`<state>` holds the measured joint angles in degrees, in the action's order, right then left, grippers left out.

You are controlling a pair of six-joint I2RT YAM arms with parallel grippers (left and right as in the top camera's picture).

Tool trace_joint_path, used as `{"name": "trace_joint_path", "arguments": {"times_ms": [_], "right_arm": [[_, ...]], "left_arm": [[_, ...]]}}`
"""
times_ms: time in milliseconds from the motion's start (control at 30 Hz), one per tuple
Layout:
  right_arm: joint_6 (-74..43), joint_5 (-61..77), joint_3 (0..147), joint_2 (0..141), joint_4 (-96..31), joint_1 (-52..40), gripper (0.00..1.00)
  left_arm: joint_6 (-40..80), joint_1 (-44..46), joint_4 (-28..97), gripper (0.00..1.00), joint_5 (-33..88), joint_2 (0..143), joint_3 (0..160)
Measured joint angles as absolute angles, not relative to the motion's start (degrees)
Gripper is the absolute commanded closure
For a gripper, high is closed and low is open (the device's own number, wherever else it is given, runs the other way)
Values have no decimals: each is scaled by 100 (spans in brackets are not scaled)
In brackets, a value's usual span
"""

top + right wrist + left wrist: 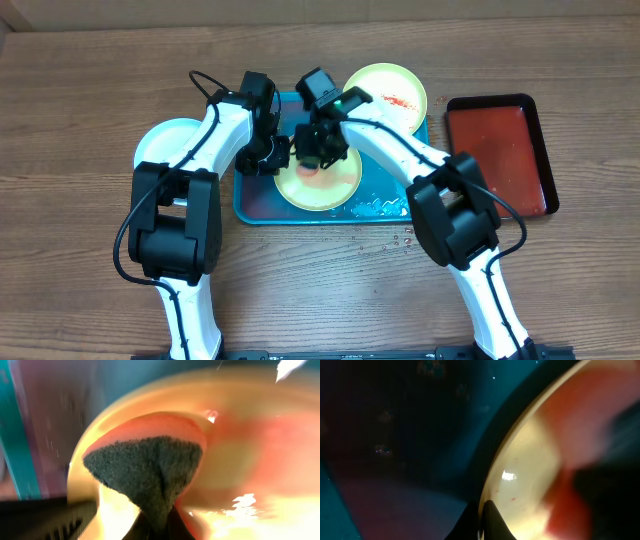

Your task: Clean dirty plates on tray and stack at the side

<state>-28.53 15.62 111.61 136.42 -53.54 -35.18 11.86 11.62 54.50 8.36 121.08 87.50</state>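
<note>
Where the overhead view is read first, the plate (328,192) being worked lies inside the tray (252,205), with both arms meeting over its far edge; the left gripper (272,155) stands at the plate's left rim and the right gripper (318,158) just beside it, above the plate's far half, so the right arm is the one over the soiled face; a second plate (390,92) with a red smear sits at the tray's far right corner, and a pale plate (160,145) rests on the table left of the tray. In the left wrist view, the rim of the plate (530,470) runs straight into the closed fingers (490,517), which appear to pinch it and steady it against the tray floor (445,420). In the right wrist view, the fingers are closed on a sponge (150,465), dark scouring face up, away from the plate; a reddish blur spreads to the sponge's right, probably smear, so the next stroke would likely run that way.
</note>
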Motion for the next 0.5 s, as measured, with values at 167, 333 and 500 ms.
{"name": "trace_joint_path", "arguments": {"times_ms": [167, 333, 500], "right_arm": [[-2788, 1791, 11163, 13659, -5937, -3701, 96], [-2633, 1859, 11177, 13657, -6716, -3682, 96], [-2563, 1225, 11281, 13655, -7581, -3548, 96]], "left_arm": [[1184, 1125, 5468, 96, 856, 12108, 8746], [1184, 1125, 5468, 96, 856, 12108, 8744], [1184, 1127, 5461, 96, 856, 12108, 8744]]}}
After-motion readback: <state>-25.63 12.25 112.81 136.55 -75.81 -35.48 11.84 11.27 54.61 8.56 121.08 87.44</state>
